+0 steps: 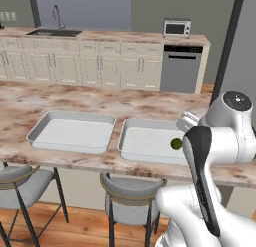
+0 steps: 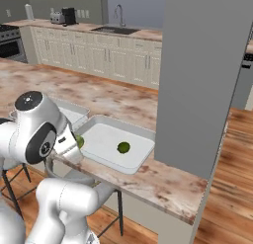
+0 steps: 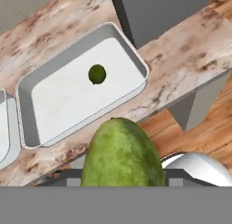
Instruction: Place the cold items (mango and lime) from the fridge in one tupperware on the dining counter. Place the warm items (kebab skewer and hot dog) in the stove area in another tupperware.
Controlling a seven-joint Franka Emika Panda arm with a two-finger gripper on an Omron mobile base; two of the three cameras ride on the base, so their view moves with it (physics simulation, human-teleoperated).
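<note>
Mango, smooth olive oval, is clamped in my half-open pincer above the worktop edge, lined up for the tray. Lime, a small dark ball, already lies in that shallow grey tray; second tray beside it.

Place: home kitchen
Signs: sink, cream cabinets, microwave, dishwasher, marbled dining counter, stools

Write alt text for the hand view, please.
A mango looms in the foreground, held in the claw above the dining counter edge. Beyond it a pale grey tupperware holds a lime; a second tray's corner shows at the left edge.
</note>
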